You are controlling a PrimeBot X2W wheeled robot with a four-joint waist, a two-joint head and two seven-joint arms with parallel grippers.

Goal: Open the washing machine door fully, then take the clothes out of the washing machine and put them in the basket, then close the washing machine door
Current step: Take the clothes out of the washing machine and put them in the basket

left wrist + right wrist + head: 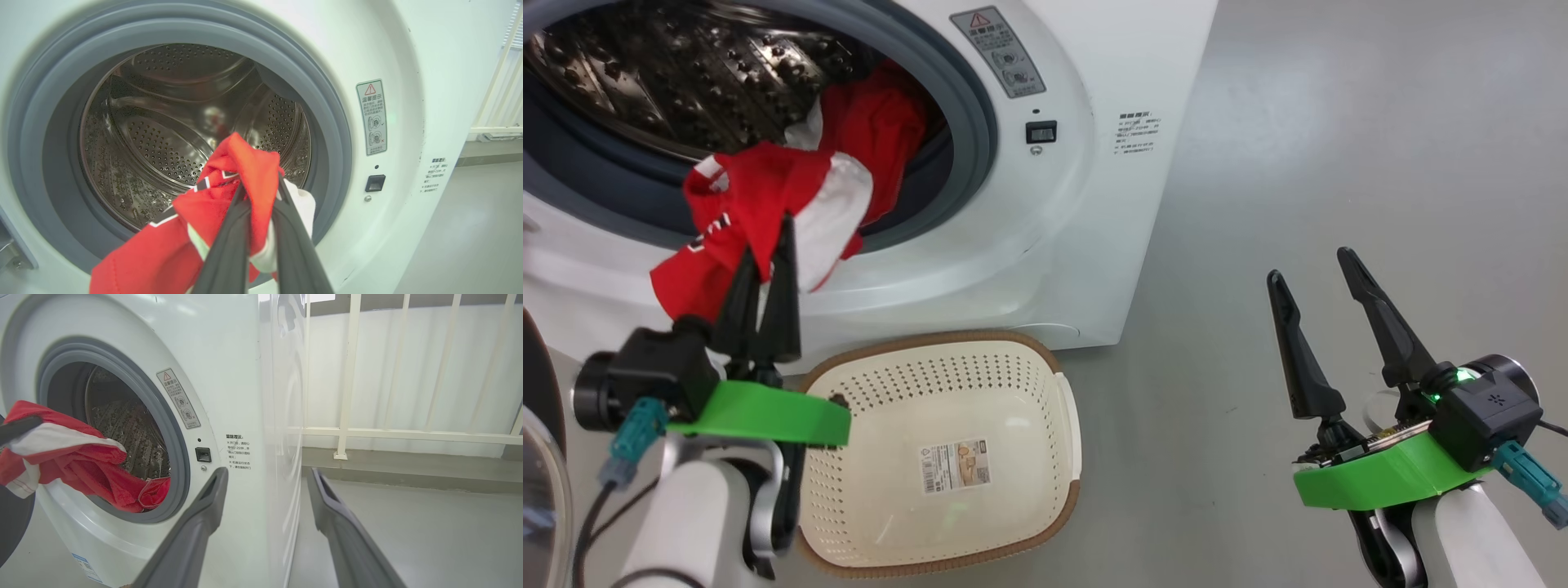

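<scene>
Nearest, the left gripper (768,243) has its two long dark fingers pinched narrow on a bunch of the clothes (752,196), soft red fabric with white trim and white lettering too crumpled to read. The right gripper (1308,268) stands apart over the smooth grey floor (1339,122), its tapered fingers spread wide with nothing between them. Below the left gripper the basket (931,339) sits on the floor just in front of the washing machine (1078,204). It is a rounded cream plastic rectangle pierced with small holes, with a brown woven-look rim and a paper label (956,465) on its bottom; its left side is hidden behind the green wrist bracket. The held fabric hangs out over the grey rubber ring (976,106), the rest trailing back into the perforated steel drum (645,73). The washing machine door (535,376) is swung open at the far left, cut off by the frame edge. Beyond the machine's glossy white side stands a pale railing (347,375).
</scene>
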